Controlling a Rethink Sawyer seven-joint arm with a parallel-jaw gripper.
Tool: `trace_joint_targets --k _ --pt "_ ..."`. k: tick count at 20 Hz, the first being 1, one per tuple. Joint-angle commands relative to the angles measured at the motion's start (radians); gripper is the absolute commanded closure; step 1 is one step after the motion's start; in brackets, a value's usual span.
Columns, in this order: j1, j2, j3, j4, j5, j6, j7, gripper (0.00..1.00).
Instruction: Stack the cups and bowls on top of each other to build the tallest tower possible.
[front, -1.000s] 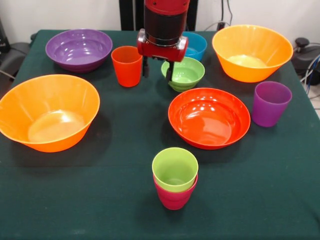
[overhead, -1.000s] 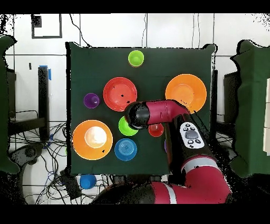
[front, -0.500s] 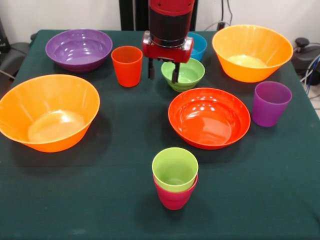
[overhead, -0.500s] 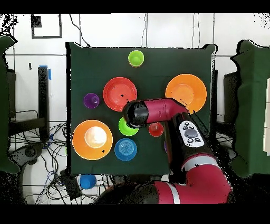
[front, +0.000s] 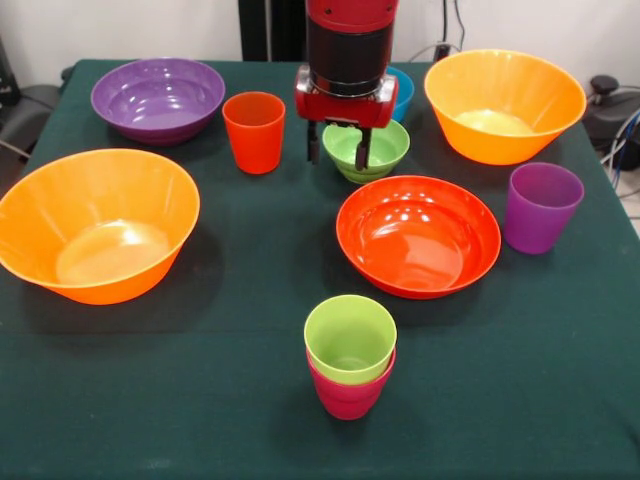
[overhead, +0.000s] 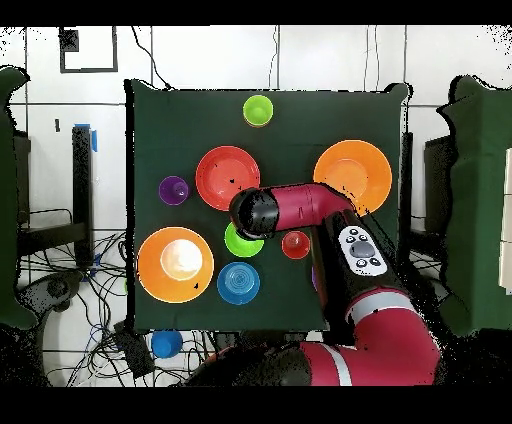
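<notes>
A lime green cup (front: 350, 335) sits nested in a crimson cup (front: 350, 396) at the table's near middle; this short stack also shows in the overhead view (overhead: 258, 110). An orange-red cup (front: 254, 130) stands at the far left of centre and a purple cup (front: 540, 207) at the right. My gripper (front: 338, 150) is open and empty. It hangs low in front of the small lime green bowl (front: 378, 150), with both fingers outside it. The red-orange bowl (front: 418, 235) lies just in front.
Large orange bowls stand at the left (front: 95, 225) and far right (front: 503, 105). A purple bowl (front: 158, 98) is at the far left, and a blue bowl (front: 402, 92) sits behind the arm. In the overhead view the red arm (overhead: 300, 208) covers the purple bowl.
My gripper has moved to the right in the front view, from between the orange-red cup and the green bowl to just in front of the bowl's left part. It stays open. No object moved.
</notes>
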Motion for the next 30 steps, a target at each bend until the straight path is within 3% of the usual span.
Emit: trace_joint_targets --k 1,17,25,30 --pt "-0.033 0.073 0.107 0.021 -0.099 0.097 -0.291 0.00" --pt "-0.152 0.025 0.201 0.046 -0.133 0.178 -0.372 0.00" --pt "-0.238 -0.097 0.288 0.134 -0.121 0.269 -0.447 0.00" --pt "-0.253 -0.177 0.333 0.229 -0.126 0.245 -0.439 0.00"
